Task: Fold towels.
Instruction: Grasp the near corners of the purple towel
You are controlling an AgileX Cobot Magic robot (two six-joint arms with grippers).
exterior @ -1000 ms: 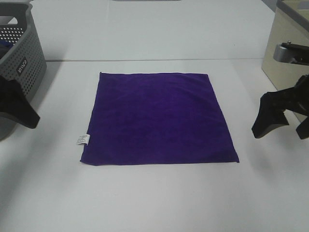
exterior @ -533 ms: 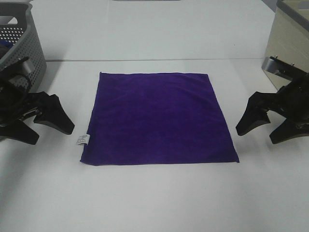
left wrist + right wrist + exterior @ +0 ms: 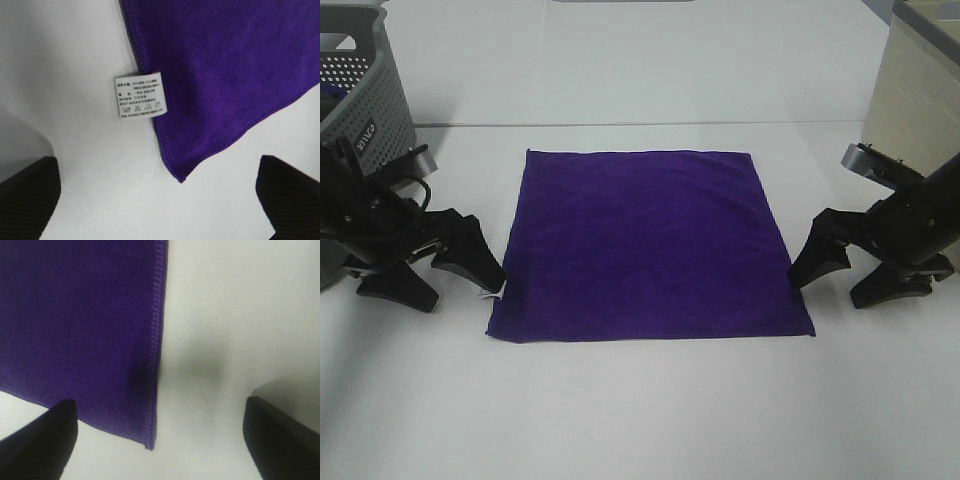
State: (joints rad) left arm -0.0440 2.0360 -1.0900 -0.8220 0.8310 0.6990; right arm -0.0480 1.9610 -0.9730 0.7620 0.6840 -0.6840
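The deep purple towel lies flat and square on the white table. Its white care tag sits at the left edge near the front left corner. My left gripper is open and empty, low over the table at that edge, with one finger beside the tag. In the left wrist view the towel's corner lies between the open fingers. My right gripper is open and empty at the towel's right edge near the front right corner. The right wrist view shows that edge between the fingers.
A grey perforated basket stands at the back left, just behind my left arm. A beige box stands at the back right behind my right arm. The white table extends in front of the towel.
Both grippers have moved inward and down, from the table's sides to the towel's left and right edges near the front corners. The towel has not moved.
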